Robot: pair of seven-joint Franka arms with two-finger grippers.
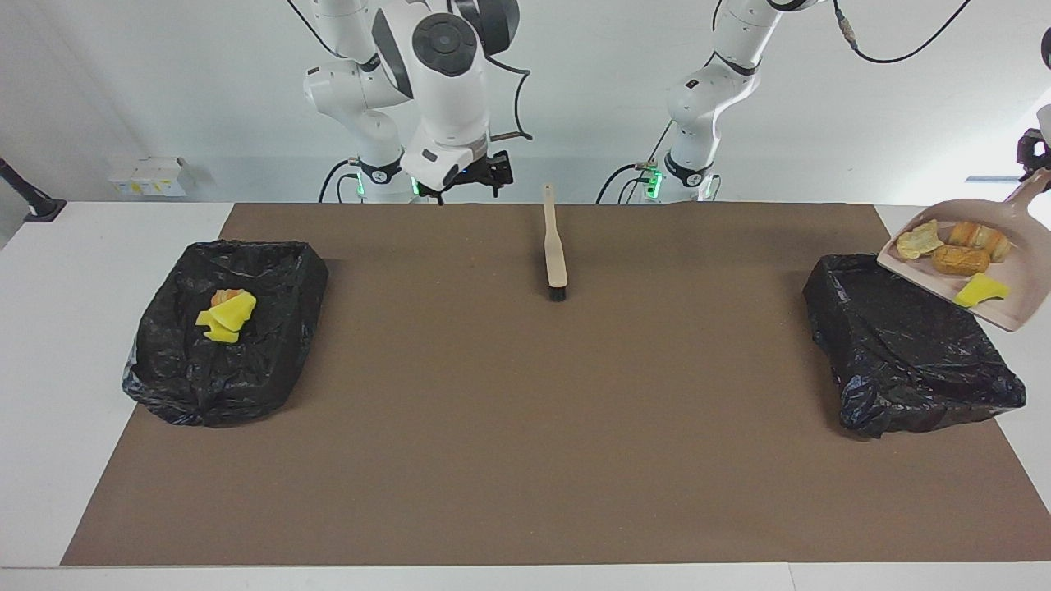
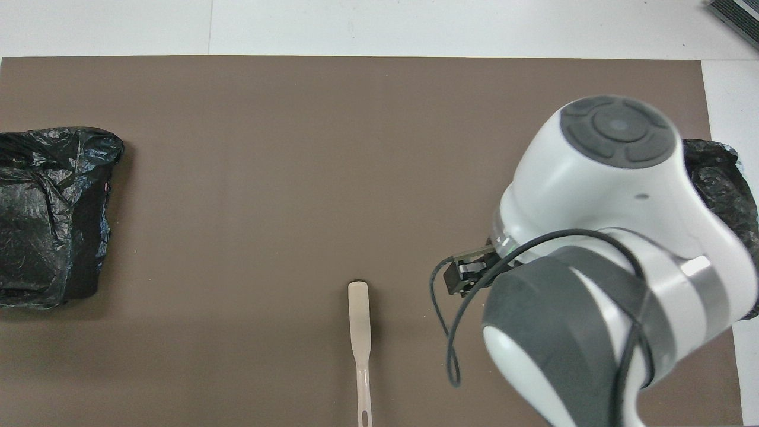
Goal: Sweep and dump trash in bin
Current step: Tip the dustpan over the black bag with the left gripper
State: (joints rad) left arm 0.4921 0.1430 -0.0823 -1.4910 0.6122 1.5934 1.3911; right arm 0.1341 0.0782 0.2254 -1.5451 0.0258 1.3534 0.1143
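Note:
The beige dustpan (image 1: 1014, 283) hangs tilted in the air over the black-lined bin (image 1: 903, 345) at the left arm's end of the table. It carries trash: a yellow wedge (image 1: 981, 289) and tan and orange lumps (image 1: 961, 259). My left gripper (image 1: 1036, 164) is at the edge of the facing view, shut on the dustpan's handle. The wooden brush (image 1: 556, 250) (image 2: 359, 332) lies flat on the brown mat, near the robots. My right gripper (image 1: 493, 174) is open and empty, raised above the mat, beside the brush toward the right arm's end. The overhead view shows neither the dustpan nor the left gripper.
A second black-lined bin (image 1: 226, 328) at the right arm's end holds yellow wedges (image 1: 226, 316) and an orange lump. In the overhead view the right arm's body (image 2: 593, 267) covers most of that bin (image 2: 717, 178). The bin under the dustpan (image 2: 53, 213) shows only black liner.

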